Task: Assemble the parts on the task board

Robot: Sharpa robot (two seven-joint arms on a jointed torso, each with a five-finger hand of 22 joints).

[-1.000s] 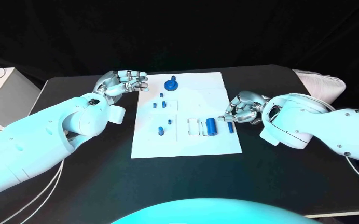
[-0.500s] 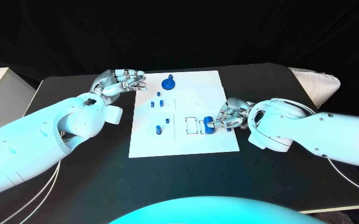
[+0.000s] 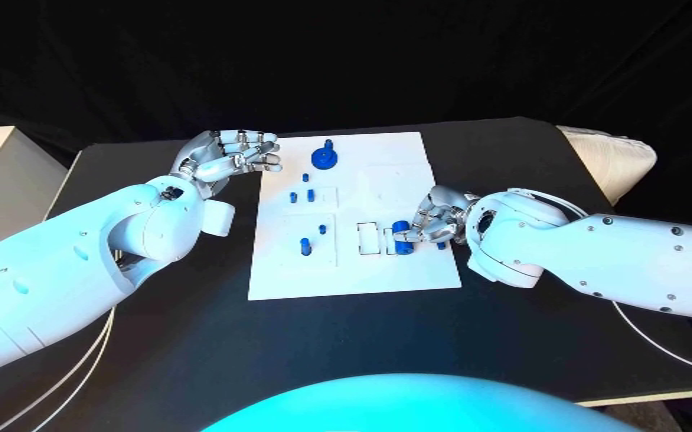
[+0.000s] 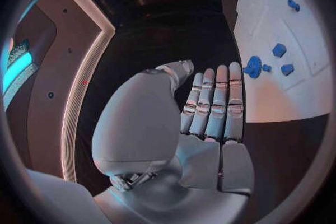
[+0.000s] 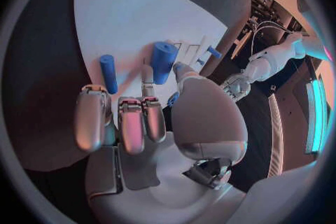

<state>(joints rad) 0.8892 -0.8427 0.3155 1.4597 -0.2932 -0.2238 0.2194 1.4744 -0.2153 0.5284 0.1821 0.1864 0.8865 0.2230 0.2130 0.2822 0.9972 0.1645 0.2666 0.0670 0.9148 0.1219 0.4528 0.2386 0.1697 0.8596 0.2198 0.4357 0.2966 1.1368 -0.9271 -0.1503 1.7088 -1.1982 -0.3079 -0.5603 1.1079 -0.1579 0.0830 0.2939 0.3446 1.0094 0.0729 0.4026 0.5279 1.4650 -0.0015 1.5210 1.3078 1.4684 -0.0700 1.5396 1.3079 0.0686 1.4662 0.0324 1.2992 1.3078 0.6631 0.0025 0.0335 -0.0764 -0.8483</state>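
Judging by how the small blue pieces lie, the assembly is only partly done: a round blue knobbed part [image 3: 326, 157] sits near the far edge of the white rectangular task board [image 3: 378, 167], several short blue pegs [image 3: 304, 246] dot its left half, and a thick blue cylinder [image 3: 402, 236] lies by the outlined slots near the right edge, a thinner blue rod [image 5: 108, 73] just beside it. The right silver hand [image 3: 436, 218] has its fingertips at that cylinder, though whether it grips it I cannot tell, while the left silver hand [image 3: 228, 159] hovers off the board's far-left corner, fingers held out nearly straight, holding nothing. Compared with a second ago, the right hand has moved in from the board's right edge onto the cylinder; the left has barely shifted.
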